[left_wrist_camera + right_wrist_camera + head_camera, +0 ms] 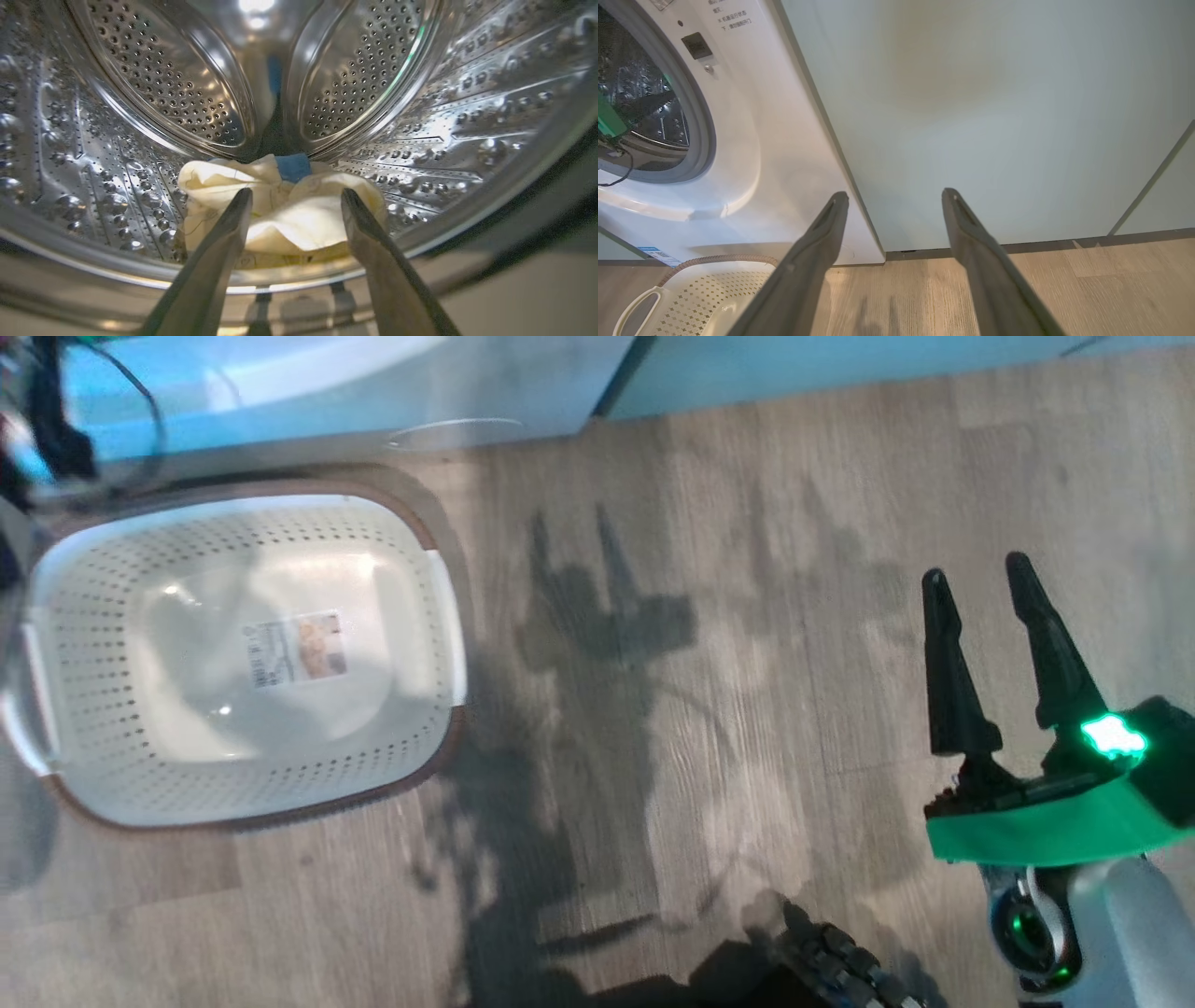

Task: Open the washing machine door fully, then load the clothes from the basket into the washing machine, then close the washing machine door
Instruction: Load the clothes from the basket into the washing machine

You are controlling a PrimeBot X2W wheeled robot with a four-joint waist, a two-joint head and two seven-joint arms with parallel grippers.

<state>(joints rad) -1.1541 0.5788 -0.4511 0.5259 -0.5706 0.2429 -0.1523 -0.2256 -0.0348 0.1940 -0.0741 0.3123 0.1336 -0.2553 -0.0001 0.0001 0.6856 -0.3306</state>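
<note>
1. Wood-look floor (747, 476) takes up most of the head view, with long shadows across it. The basket (93, 616) stands on it at the left, close in front of the washing machine (327, 373), its bare bottom showing a label (297, 651). The right gripper (976, 569) hangs at the lower right over the floor, well apart from the basket. Its 2 dark fingers are spread and hold nothing.
2. Steel drum (467, 116) walls curve all around in the left wrist view. The clothes (299, 219) lie in a pale yellow heap at the bottom of the drum, with a blue cloth piece (293, 167) at the far edge of the heap. The left gripper (296, 191) reaches in through the drum mouth, its 2 fingers wide apart over the heap and gripping nothing.
3. Pale green cabinet door (994, 116) forms the backdrop in the right wrist view. The washing machine stands to its left, the grey gasket (698, 116) ringing the open drum mouth. The basket sits on the floor just below, at the lower left. The right gripper's fingers stand wide and empty.
</note>
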